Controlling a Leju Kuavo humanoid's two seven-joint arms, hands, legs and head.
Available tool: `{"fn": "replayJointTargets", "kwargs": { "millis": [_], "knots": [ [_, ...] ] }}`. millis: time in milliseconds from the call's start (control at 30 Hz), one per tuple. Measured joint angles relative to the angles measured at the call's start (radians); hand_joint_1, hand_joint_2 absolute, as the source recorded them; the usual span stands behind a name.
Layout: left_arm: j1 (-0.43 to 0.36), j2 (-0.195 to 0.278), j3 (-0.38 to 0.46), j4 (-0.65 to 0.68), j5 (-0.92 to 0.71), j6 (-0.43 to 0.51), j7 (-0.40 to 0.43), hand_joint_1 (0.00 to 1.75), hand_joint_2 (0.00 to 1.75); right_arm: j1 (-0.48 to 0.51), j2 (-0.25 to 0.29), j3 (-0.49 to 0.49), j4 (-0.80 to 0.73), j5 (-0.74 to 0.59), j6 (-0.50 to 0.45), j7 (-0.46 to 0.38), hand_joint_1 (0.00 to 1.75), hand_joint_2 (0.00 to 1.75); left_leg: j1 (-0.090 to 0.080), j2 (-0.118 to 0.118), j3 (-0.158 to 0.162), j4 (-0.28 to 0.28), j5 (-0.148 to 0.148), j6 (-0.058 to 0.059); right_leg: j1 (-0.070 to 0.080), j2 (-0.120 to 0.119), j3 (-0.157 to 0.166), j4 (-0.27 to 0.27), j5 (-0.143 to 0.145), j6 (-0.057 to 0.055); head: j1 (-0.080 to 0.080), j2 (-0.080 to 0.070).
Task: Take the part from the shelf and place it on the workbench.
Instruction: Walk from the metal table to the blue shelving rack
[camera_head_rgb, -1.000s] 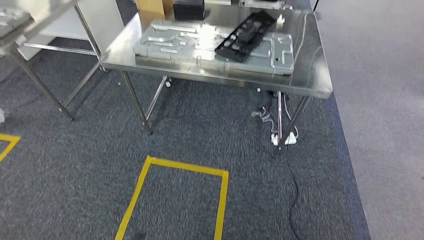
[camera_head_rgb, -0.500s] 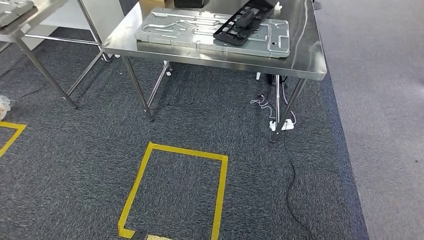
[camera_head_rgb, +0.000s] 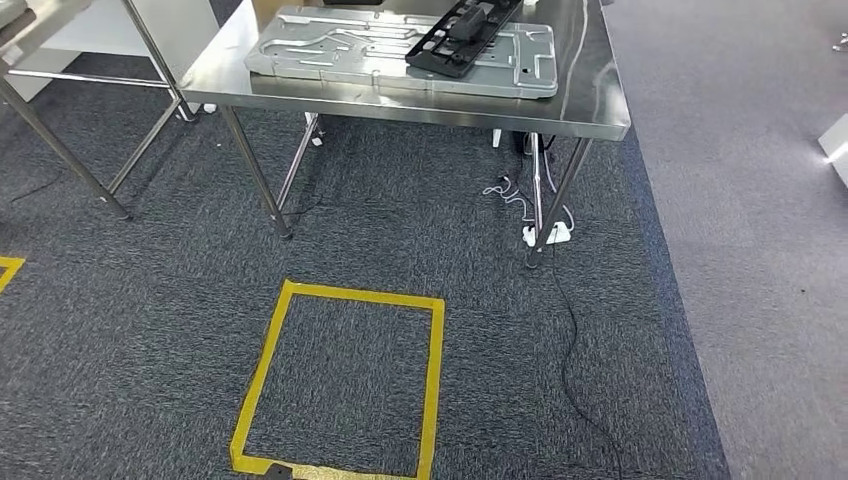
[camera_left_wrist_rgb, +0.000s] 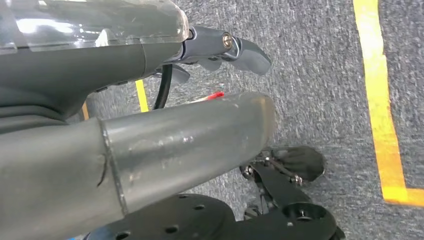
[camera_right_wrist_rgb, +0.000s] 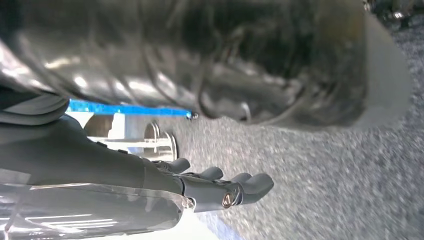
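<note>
Carpet (camera_head_rgb: 150, 330) underfoot, dark grey and speckled, marked nearest with a yellow tape square (camera_head_rgb: 340, 380). Hanging low at the sides, both hands: left hand (camera_left_wrist_rgb: 220, 47) above the carpet close to a yellow tape line, fingers (camera_left_wrist_rgb: 247, 52) slightly curled, apart and holding nothing; right hand (camera_right_wrist_rgb: 225, 187) likewise over carpet, fingers (camera_right_wrist_rgb: 252, 185) stretched out side by side, slightly bent, nothing between them.

Beyond the tape square, a black cable (camera_head_rgb: 570, 330) trailing across the carpet up to a white power strip (camera_head_rgb: 545, 236) beside the near right leg of the surface. Further right, a paler grey strip of floor (camera_head_rgb: 740, 250).

Farther on, a stainless steel surface (camera_head_rgb: 400, 95) on thin metal legs. On top, a large silver pressed-metal panel (camera_head_rgb: 340, 55) lying flat, ribbed and cut with slots. Across its right half, a black plastic part (camera_head_rgb: 460, 38), lying at a slant and reaching the upper edge of the head view; resting on the panel, not on the bare steel.

To the far left, legs and a corner of a second steel table (camera_head_rgb: 60, 150), well apart from the first. Behind both, a pale wall or cabinet face (camera_head_rgb: 100, 35), too cropped to tell which.
</note>
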Motion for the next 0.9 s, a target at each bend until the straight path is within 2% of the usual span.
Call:
{"fn": "replayJointTargets", "kwargs": {
  "millis": [67,133,167,200,233,267,300,333,400,467,500,533,567,600,667,700,733,767,800,867,900],
  "knots": [
    [-0.002,0.0,0.0,0.0,-0.004,0.0,-0.004,0.0,0.0,0.001,0.001,-0.003,0.0,-0.001,0.0,0.0,0.0,0.0,0.005,0.019,0.001,-0.011,0.006,0.013,0.0,-0.021,-0.032,0.061,-0.037,0.009,0.002,0.0],
    [-0.002,0.0,0.0,0.0,-0.006,0.0,-0.006,0.0,0.0,0.0,0.001,-0.008,0.0,-0.001,0.0,-0.001,0.0,0.0,0.003,0.038,-0.002,-0.011,0.007,0.018,0.0,-0.038,-0.1,0.191,-0.096,0.016,0.003,0.0],
    [-0.001,0.0,0.0,0.0,-0.006,0.0,-0.007,0.0,0.0,0.0,0.001,-0.01,0.0,-0.001,0.0,-0.001,0.0,0.0,0.003,0.049,-0.004,-0.011,0.007,0.019,0.0,-0.04,-0.132,0.25,-0.113,0.019,0.003,0.0],
    [-0.001,0.001,0.001,0.0,-0.006,0.0,-0.007,0.0,0.0,0.001,0.001,-0.011,0.0,-0.001,0.0,-0.002,0.0,0.0,0.002,0.059,-0.004,-0.01,0.006,0.019,-0.001,-0.043,-0.148,0.278,-0.111,0.021,0.003,0.0],
    [-0.001,0.001,0.001,0.0,-0.007,0.0,-0.007,0.0,0.0,0.003,0.001,-0.013,0.0,-0.001,0.0,-0.002,0.0,0.0,0.002,0.069,-0.004,-0.01,0.006,0.019,-0.001,-0.046,-0.144,0.265,-0.088,0.021,0.003,0.0],
    [-0.002,0.001,0.001,0.0,-0.007,0.0,-0.007,0.0,0.0,0.004,0.001,-0.014,0.0,-0.001,0.0,-0.002,0.0,0.0,0.002,0.077,-0.003,-0.009,0.006,0.018,-0.001,-0.053,-0.123,0.218,-0.053,0.02,0.003,0.0],
    [-0.002,0.0,0.001,0.0,-0.007,0.0,-0.007,0.0,0.0,0.005,0.001,-0.015,0.001,-0.001,0.0,-0.002,0.0,0.0,0.002,0.086,-0.001,-0.008,0.005,0.017,0.0,-0.07,-0.088,0.142,-0.014,0.017,0.003,0.0],
    [-0.003,0.0,0.001,0.0,-0.008,0.0,-0.007,0.0,0.0,0.004,0.001,-0.016,0.001,-0.001,0.0,-0.002,0.0,0.0,0.001,0.094,0.001,-0.008,0.004,0.015,0.003,-0.091,-0.056,0.075,0.012,0.013,0.003,0.0],
    [-0.004,0.001,0.001,0.0,-0.009,0.0,-0.007,0.0,0.0,0.001,0.001,-0.018,0.0,-0.001,0.0,-0.002,0.0,0.0,-0.003,0.109,0.002,-0.007,0.002,0.006,0.011,-0.116,-0.026,0.0,0.034,0.004,0.003,0.0],
    [-0.005,0.001,0.001,0.0,-0.011,0.0,-0.006,0.0,0.0,0.002,0.001,-0.021,0.0,-0.001,0.0,-0.001,0.0,0.0,-0.005,0.124,0.005,-0.008,0.003,-0.005,0.016,-0.103,-0.031,-0.004,0.036,-0.005,0.003,0.0],
    [-0.005,0.001,0.001,0.0,-0.013,0.0,-0.005,0.0,0.0,0.003,0.001,-0.023,0.001,-0.001,0.0,-0.001,0.0,0.0,-0.005,0.128,0.005,-0.008,0.001,-0.01,0.014,-0.094,-0.032,-0.006,0.039,-0.011,0.002,0.0],
    [-0.005,0.001,0.001,0.0,-0.014,0.0,-0.004,0.0,0.0,0.004,0.001,-0.025,0.001,-0.001,-0.001,0.0,0.0,0.0,-0.003,0.121,0.004,-0.002,-0.008,-0.016,0.011,-0.085,-0.032,-0.01,0.043,-0.018,0.002,0.0],
    [-0.005,0.002,0.001,0.0,-0.014,0.0,-0.003,0.0,0.0,0.004,0.001,-0.026,0.001,-0.001,-0.001,0.002,0.0,0.0,-0.002,0.104,-0.005,0.022,-0.028,-0.02,0.008,-0.076,-0.032,-0.013,0.048,-0.026,0.002,0.0],
    [-0.004,0.002,0.001,0.0,-0.014,0.0,-0.001,0.0,0.0,0.004,0.001,-0.027,0.001,-0.001,0.0,0.004,0.0,0.0,-0.001,0.081,-0.024,0.068,-0.059,-0.023,0.006,-0.066,-0.033,-0.016,0.052,-0.032,0.001,0.0],
    [-0.001,0.003,0.002,0.0,-0.015,0.0,0.007,0.0,0.0,0.003,0.001,-0.028,0.001,0.004,0.001,0.012,0.0,0.0,-0.001,0.045,-0.081,0.205,-0.131,-0.025,0.008,-0.046,-0.038,-0.015,0.056,-0.038,0.0,0.0],
    [0.002,0.003,0.003,0.0,-0.015,0.0,0.011,0.0,0.0,0.003,0.001,-0.03,0.001,0.007,0.002,0.016,0.0,0.0,-0.001,0.039,-0.105,0.261,-0.152,-0.025,0.009,-0.034,-0.04,-0.014,0.056,-0.039,0.0,0.0],
    [0.004,0.003,0.004,0.0,-0.015,0.0,0.013,0.0,0.0,0.004,0.001,-0.031,0.001,0.01,0.002,0.019,0.0,0.0,-0.001,0.036,-0.114,0.284,-0.151,-0.023,0.011,-0.021,-0.041,-0.012,0.057,-0.04,0.0,0.0],
    [0.006,0.003,0.004,0.0,-0.015,-0.001,0.013,0.0,0.0,0.005,0.001,-0.032,0.001,0.012,0.002,0.02,0.0,0.0,-0.001,0.035,-0.104,0.267,-0.13,-0.02,0.012,-0.008,-0.042,-0.009,0.057,-0.04,0.0,0.0],
    [0.007,0.003,0.004,0.0,-0.015,-0.001,0.011,0.0,0.0,0.005,0.001,-0.034,0.001,0.013,0.002,0.02,0.0,0.0,-0.001,0.029,-0.078,0.213,-0.094,-0.016,0.013,0.006,-0.041,-0.006,0.056,-0.039,0.0,0.0],
    [0.006,0.003,0.005,0.0,-0.017,-0.003,0.003,0.0,0.0,0.004,0.001,-0.036,0.001,0.016,0.0,0.015,0.0,0.0,-0.002,-0.012,-0.014,0.073,-0.031,-0.003,0.015,0.031,-0.044,0.001,0.056,-0.036,0.001,0.0],
    [0.006,0.003,0.005,0.0,-0.019,-0.004,-0.001,0.0,0.0,0.003,0.002,-0.038,0.001,0.016,0.0,0.013,0.0,0.0,-0.003,-0.031,0.006,0.027,-0.017,0.002,0.014,0.042,-0.048,0.005,0.056,-0.033,0.001,0.0]
  ]
}}
